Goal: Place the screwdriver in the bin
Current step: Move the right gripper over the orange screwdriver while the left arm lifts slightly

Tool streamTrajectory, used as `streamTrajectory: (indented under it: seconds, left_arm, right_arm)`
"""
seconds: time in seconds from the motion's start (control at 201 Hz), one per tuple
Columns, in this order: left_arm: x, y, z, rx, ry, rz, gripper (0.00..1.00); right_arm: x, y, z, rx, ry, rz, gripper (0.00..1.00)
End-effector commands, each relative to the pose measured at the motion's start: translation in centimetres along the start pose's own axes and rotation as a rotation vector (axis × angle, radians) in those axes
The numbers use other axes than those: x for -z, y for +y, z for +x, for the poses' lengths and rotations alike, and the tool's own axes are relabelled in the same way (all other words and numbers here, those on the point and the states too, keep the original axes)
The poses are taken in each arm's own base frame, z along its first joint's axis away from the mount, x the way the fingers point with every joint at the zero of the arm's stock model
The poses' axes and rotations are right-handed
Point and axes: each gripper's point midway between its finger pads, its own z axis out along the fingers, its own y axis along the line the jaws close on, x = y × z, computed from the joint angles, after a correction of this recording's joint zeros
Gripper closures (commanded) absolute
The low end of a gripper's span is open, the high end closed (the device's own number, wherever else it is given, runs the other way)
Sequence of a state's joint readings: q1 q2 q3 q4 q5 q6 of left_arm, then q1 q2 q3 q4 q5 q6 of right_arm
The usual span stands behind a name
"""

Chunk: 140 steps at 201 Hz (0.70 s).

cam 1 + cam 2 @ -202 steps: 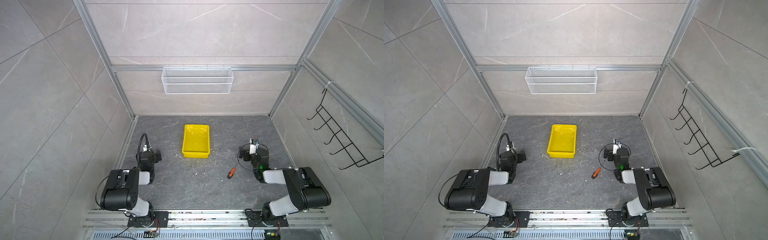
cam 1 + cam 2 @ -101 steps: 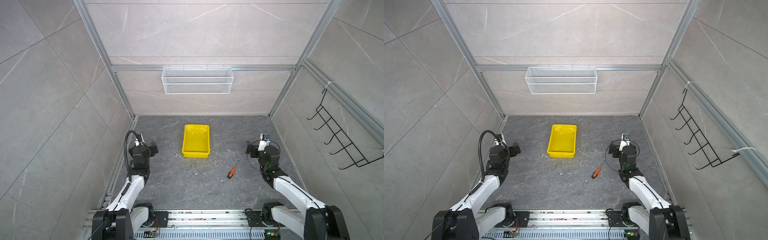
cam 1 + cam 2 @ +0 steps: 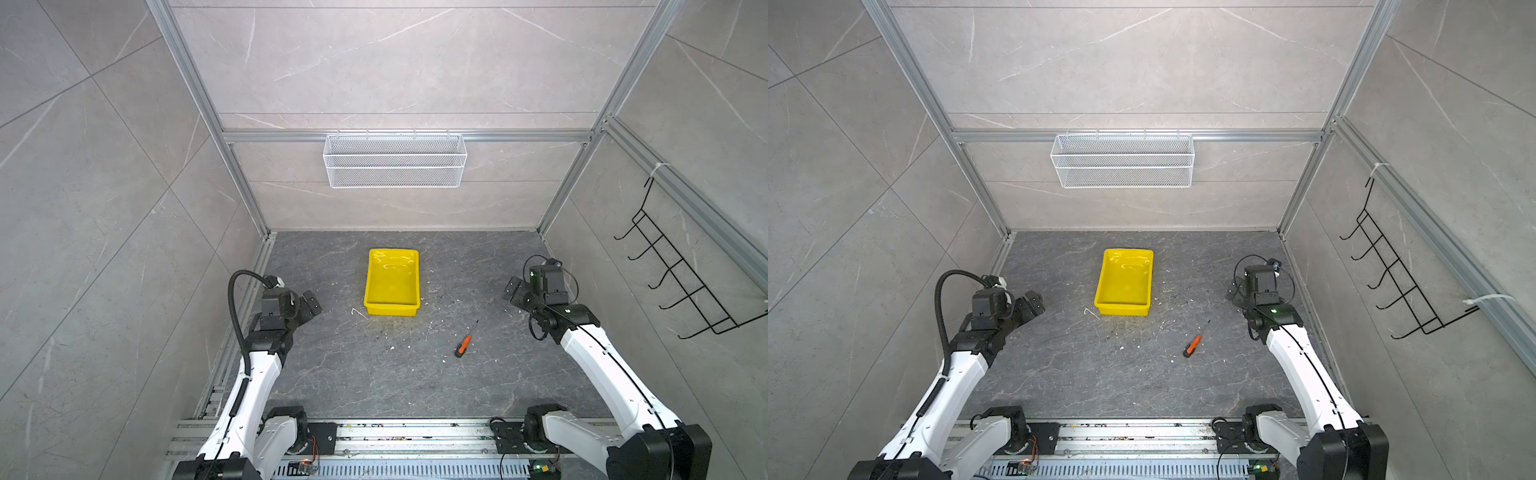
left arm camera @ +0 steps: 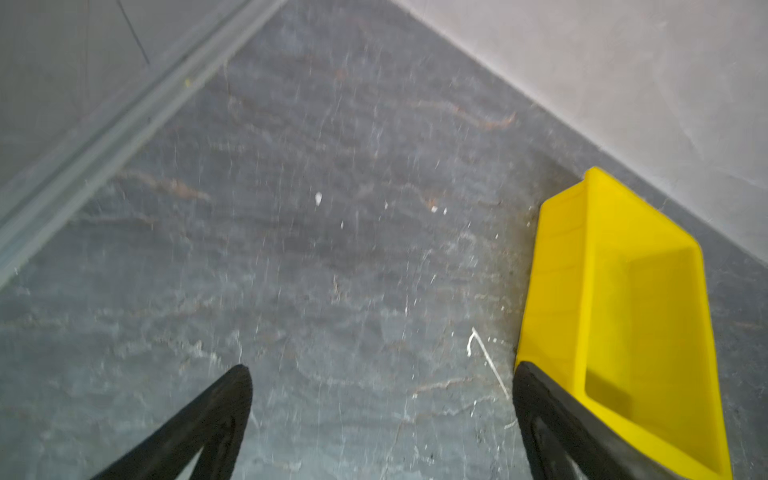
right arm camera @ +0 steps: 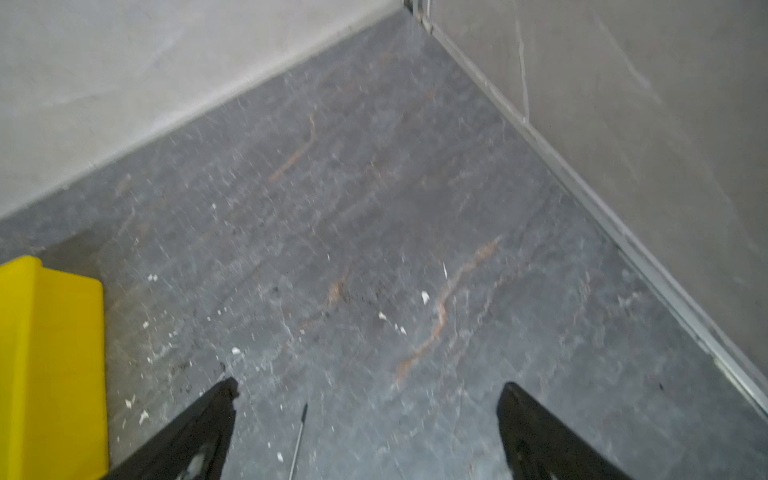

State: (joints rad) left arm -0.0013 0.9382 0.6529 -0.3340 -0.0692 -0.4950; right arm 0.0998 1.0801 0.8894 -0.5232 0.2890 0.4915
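Note:
The screwdriver (image 3: 463, 345) (image 3: 1192, 345), orange-handled with a thin dark shaft, lies on the grey floor, right of and nearer than the yellow bin (image 3: 390, 309) (image 3: 1122, 309). My right gripper (image 3: 513, 293) (image 3: 1233, 295) hovers open to the right of it, beyond its tip. In the right wrist view only the shaft tip (image 5: 299, 436) shows between the open fingers (image 5: 369, 383), with the bin's wall (image 5: 50, 365) at the edge. My left gripper (image 3: 313, 305) (image 3: 1032, 305) hangs open and empty, left of the bin (image 4: 557, 291) in the left wrist view (image 4: 381, 368).
A white wire mesh basket (image 3: 395, 166) hangs on the back wall. A black hook rack (image 3: 673, 282) is fixed to the right wall. Aluminium posts frame the cell. White crumbs (image 3: 390, 328) dot the floor near the bin. The arms' base rail (image 3: 395, 432) runs along the front.
Both arms have unfolded from a low, crouched pose and now stretch forward from their bases. The screwdriver and bin have not moved.

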Motion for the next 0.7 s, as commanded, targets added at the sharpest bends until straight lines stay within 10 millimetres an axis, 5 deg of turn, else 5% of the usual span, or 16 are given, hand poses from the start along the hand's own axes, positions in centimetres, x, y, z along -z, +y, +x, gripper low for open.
streamTrajectory:
  seconds: [0.0,0.085,0.199,0.314,0.498,0.692]
  left_arm:
    - [-0.2,1.9,2.9,0.105,0.091,-0.074,0.0]
    - [-0.1,2.3,3.2,0.108,0.088,-0.091,0.0]
    - [0.4,2.1,3.2,0.116,0.048,-0.054,0.0]
    - [1.2,2.3,2.2,0.113,-0.025,-0.049,0.0]
    - [2.3,4.5,1.1,0.303,-0.141,-0.138,0.0]
    - [0.9,4.5,2.7,0.322,-0.112,-0.114,0.01]
  right_arm:
    - [2.6,-1.1,-0.1,-0.075,-0.038,-0.004,0.01]
    - [3.8,-2.8,-0.4,-0.15,-0.101,0.046,0.01]
    - [3.6,-1.8,0.5,-0.148,-0.077,-0.027,0.02]
    - [3.1,-2.8,2.0,-0.192,-0.046,0.013,0.01]
    - [5.4,-1.8,1.6,-0.144,-0.103,-0.115,0.0]
    - [6.1,-5.2,3.0,-0.139,-0.113,0.028,0.0]
